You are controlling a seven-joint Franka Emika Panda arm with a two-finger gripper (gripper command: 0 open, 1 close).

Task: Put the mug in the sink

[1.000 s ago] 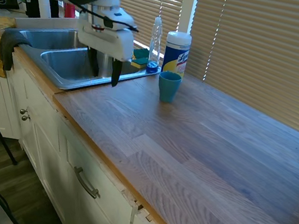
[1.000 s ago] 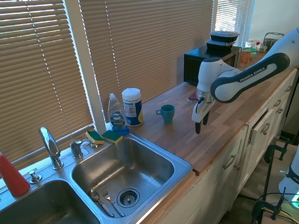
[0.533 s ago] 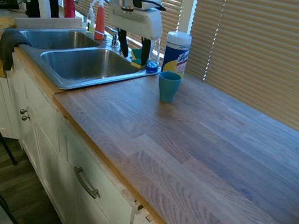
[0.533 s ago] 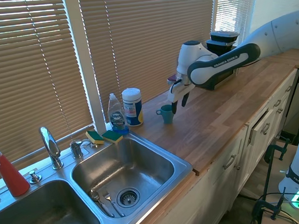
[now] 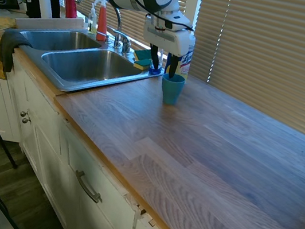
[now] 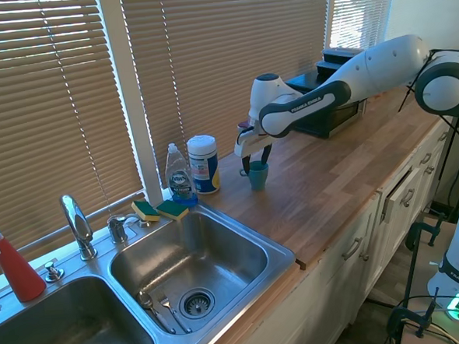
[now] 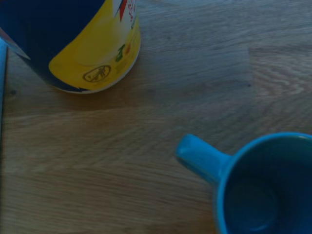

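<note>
Mug (image 5: 172,88) stands upright on the wooden desk (image 5: 210,153), just beside the white canister with the yellow label (image 5: 183,54) and near the right-hand corner of the sink (image 5: 84,66). The claw (image 5: 162,69) hangs directly over the side of the mug that faces the canister, fingers pointing straight down and parted to their full width, holding nothing. I cannot tell just where the two dark fingers sit relative to the rim, or whether either touches. In the wrist view the mug (image 7: 263,185) shows empty, with a stubby handle (image 7: 200,156) sticking out toward the canister (image 7: 73,44), so the handle side lies under the claw. The mug's axis is vertical; my guess is that the next move is a descent to pinch the wall or handle, then a carry leftward along the desk to the near basin.

A second ago the claw hung over the desk edge by the sink, well apart from the mug; half a second ago it was raised near the slim clear bottle (image 6: 180,179). Now it has swung across to above the mug. The mug itself has not moved
</note>
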